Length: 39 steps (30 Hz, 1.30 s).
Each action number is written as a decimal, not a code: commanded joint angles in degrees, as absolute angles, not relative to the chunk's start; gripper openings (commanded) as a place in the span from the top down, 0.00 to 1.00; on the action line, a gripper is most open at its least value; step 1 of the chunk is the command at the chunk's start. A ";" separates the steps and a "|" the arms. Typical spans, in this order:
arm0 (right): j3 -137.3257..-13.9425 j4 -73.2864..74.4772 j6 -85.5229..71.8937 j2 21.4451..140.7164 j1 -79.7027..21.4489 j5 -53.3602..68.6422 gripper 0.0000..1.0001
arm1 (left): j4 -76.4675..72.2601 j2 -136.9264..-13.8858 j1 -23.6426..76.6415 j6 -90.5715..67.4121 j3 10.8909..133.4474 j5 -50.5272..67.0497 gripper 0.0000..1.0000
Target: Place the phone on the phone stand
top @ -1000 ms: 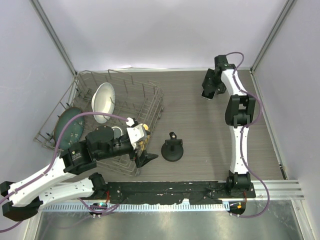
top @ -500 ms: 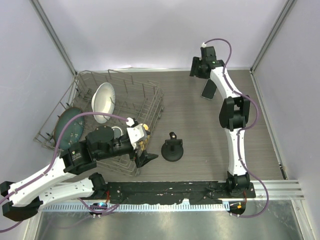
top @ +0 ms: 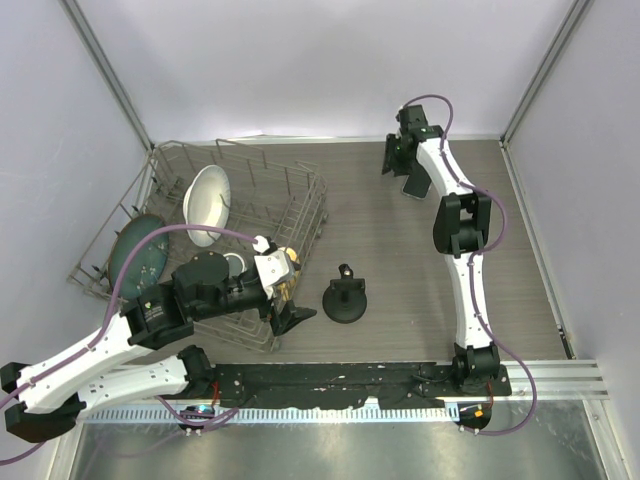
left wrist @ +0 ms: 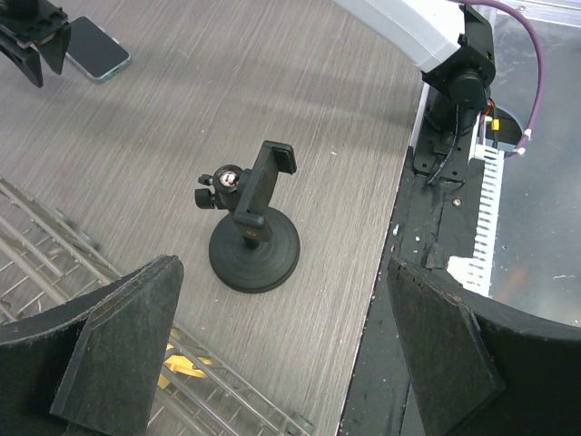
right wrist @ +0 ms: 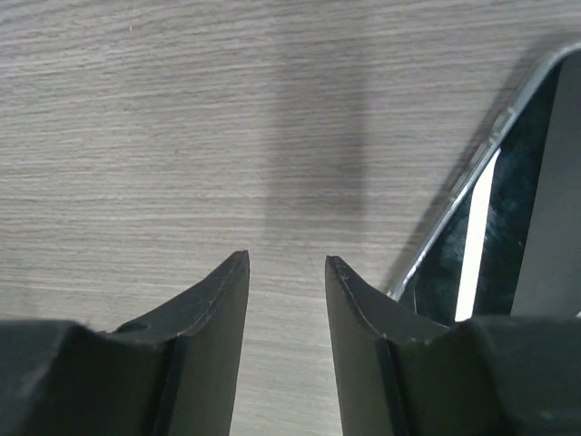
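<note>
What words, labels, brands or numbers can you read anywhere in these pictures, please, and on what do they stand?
No text can be read in any view.
The phone shows only a dark, blank screen.
The phone stand and the dish rack show no markings.

I'm seeing a wire rack (top: pixel 290 190) sitting at nine o'clock on the desk (top: pixel 400 270), holding a white bowl (top: pixel 207 203) and green plate (top: pixel 137 257).
</note>
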<state>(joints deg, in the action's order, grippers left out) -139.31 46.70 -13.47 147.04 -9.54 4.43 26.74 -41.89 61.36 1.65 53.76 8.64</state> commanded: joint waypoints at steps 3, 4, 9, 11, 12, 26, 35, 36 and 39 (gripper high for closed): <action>-143.17 54.04 -13.62 145.28 -9.67 0.26 0.53 | 24.00 -41.57 61.17 1.32 53.70 9.58 0.00; -143.35 54.49 -13.45 145.28 -9.67 0.26 0.52 | 23.99 -41.66 61.17 1.32 53.79 9.67 0.00; -144.75 55.81 -12.39 145.89 -9.40 1.32 0.49 | 24.17 -41.40 61.17 1.23 53.79 9.84 0.00; -145.46 57.13 -11.95 146.16 -9.40 1.49 0.48 | 24.17 -41.13 61.17 1.23 53.79 9.58 0.00; -145.55 57.74 -11.78 146.16 -9.32 1.76 0.47 | 24.17 -41.13 61.17 1.23 53.79 9.58 0.00; -138.26 52.31 -0.35 141.86 -9.40 4.03 0.54 | 24.17 -41.40 61.17 1.23 53.79 9.93 0.00; -136.41 48.17 15.02 141.51 -9.40 9.75 0.50 | 24.26 -41.84 61.17 1.23 53.61 9.58 0.00; -135.36 47.21 16.16 141.59 -9.40 10.80 0.50 | 24.17 -41.84 61.17 1.32 53.61 9.58 0.00; -136.22 45.88 16.35 142.20 -8.35 13.18 0.48 | 24.08 -42.27 61.17 1.32 53.79 9.84 0.00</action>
<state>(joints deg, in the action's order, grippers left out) -135.96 49.65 11.42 145.97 -9.28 8.62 26.74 -41.95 61.36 1.65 53.76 9.04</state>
